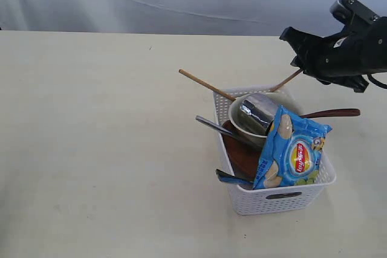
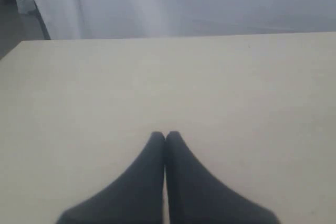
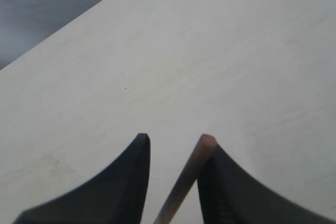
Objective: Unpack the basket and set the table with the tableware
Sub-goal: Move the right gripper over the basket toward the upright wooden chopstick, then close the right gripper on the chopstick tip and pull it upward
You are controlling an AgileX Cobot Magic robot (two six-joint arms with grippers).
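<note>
Right wrist view, chopstick [image 3: 185, 183] inside parted right gripper [image 3: 176, 142], touching one side

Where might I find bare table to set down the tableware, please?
Free: the wide table left of the basket, and the strip in front of it. Crowded: the basket itself and its far right corner, where spoon, chopstick and right tool sit.

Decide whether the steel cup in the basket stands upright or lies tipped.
Tipped: the steel cup lies on its side in the white bowl, with its shiny side wall facing up.
</note>
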